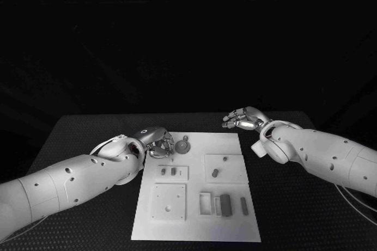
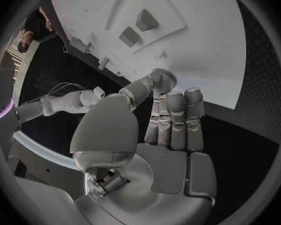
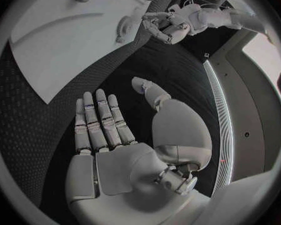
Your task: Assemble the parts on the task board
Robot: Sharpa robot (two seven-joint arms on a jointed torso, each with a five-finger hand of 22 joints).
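Note:
The white task board (image 1: 196, 207) lies in the middle of the black table. My left hand (image 1: 159, 141) is at the board's far left corner, where its thumb and fingertips are beside a round toothed part (image 1: 182, 146). The left wrist view shows that part (image 2: 163, 77) beyond the thumb and the fingers (image 2: 175, 115), on the board (image 2: 203, 45). My right hand (image 1: 243, 119) hovers beyond the board's far right corner with its fingers spread and nothing in it. The right wrist view shows its bare palm (image 3: 115, 150), the toothed part (image 3: 123, 26) and my left hand (image 3: 168, 24).
Raised blocks on the board carry small dark parts (image 1: 163, 171) (image 1: 214, 173). Near the front lie a square plate (image 1: 169, 202), pale slots (image 1: 206, 201) and two dark bars (image 1: 226, 204) (image 1: 243, 206). Black table borders the board on both sides.

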